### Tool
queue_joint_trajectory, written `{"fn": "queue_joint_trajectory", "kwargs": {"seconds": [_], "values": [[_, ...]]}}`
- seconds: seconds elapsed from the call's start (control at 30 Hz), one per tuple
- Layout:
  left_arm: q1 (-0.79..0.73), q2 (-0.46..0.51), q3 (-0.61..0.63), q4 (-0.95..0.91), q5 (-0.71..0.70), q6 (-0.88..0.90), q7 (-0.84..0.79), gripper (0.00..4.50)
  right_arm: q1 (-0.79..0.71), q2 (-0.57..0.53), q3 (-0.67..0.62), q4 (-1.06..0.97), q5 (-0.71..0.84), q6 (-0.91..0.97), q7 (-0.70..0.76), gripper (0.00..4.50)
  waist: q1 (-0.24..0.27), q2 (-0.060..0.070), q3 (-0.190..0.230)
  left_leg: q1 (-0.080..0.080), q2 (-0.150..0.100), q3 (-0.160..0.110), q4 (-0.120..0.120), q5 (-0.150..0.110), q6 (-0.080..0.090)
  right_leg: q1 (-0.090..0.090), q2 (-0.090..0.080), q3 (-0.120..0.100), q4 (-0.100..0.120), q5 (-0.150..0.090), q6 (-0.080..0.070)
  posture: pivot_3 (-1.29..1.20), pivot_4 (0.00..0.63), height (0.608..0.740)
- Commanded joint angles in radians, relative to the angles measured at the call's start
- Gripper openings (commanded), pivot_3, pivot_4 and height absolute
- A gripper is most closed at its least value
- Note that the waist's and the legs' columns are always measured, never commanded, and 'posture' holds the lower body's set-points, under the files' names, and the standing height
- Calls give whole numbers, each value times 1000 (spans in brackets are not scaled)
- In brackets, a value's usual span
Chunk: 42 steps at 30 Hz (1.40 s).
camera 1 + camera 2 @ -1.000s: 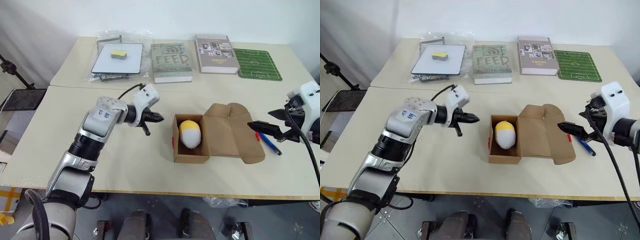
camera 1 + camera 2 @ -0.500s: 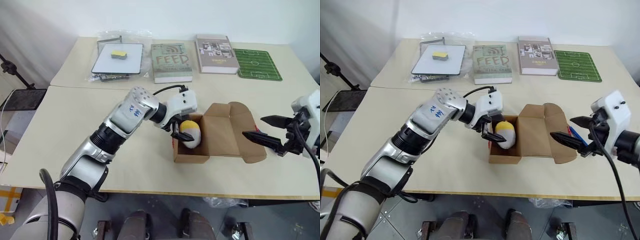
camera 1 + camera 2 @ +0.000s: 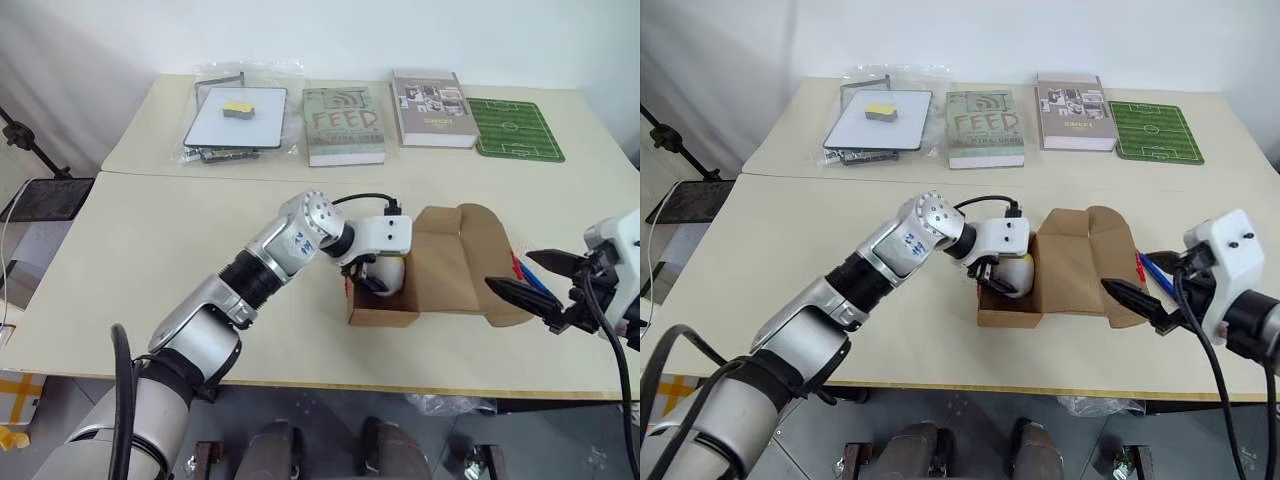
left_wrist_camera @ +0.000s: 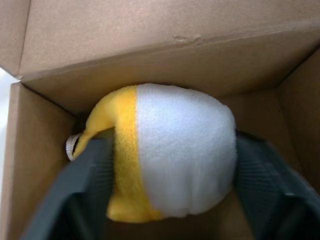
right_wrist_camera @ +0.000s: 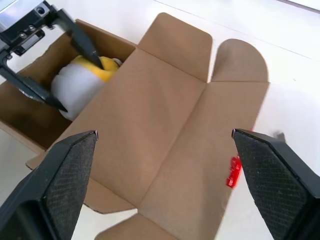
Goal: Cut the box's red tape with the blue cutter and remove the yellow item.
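Left gripper sits inside the open box near the tabletop's front edge, fingers straddling the yellow item but not visibly clamped, so a loose pinch could slip off or drag the light box; right gripper hangs wide apart.

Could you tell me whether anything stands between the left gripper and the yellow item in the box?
Nothing visible does. The left gripper is inside the open box, its fingers on either side of the yellow item, with the lid flaps folded back.
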Motion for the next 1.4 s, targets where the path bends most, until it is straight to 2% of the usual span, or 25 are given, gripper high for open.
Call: {"fn": "queue_joint_trajectory", "kwargs": {"seconds": [0.03,0.17,0.3,0.77,0.93,1.07,1.2,1.4], "values": [[-5,-20,24,3,-1,-4,-22,2070,3,5,-38,-20,20,-5,-10,4500,0,0,0,0,0,0,0,0,0,0,0,0,0,0,0,0,150,740],[11,-20,57,-24,-15,9,-28,930,4,-2,-30,-15,32,-10,-1,4500,0,0,0,0,0,0,1,0,0,0,0,0,0,0,0,0,150,740],[14,-30,107,-45,-47,30,-34,149,-14,-21,-16,10,19,-24,24,4500,0,0,0,0,0,0,2,0,0,0,0,0,1,0,0,0,150,740],[13,-47,348,-209,-226,179,40,128,-86,-48,37,58,-17,-61,74,4500,-3,0,0,-2,6,-1,9,-1,2,0,0,0,4,0,0,0,150,740],[-2,-63,449,-258,-286,261,136,128,-123,-54,77,92,-51,-86,107,4500,-3,0,0,-3,6,-1,10,-1,2,0,0,0,5,0,0,0,150,740],[7,-51,484,-294,-299,295,196,128,-172,-56,135,133,-91,-127,140,4500,-4,0,0,-3,6,-1,10,-1,2,0,0,0,5,0,0,0,150,740],[11,16,523,-316,-286,346,274,128,-211,-44,168,166,-119,-179,193,4500,-5,0,0,-3,6,-1,10,-1,2,0,0,0,5,0,0,0,150,740],[151,221,559,-377,-199,434,413,128,-237,12,219,215,-200,-411,383,4500,-21,0,0,-1,1,0,8,-1,1,0,1,1,5,0,0,0,150,740]]}}
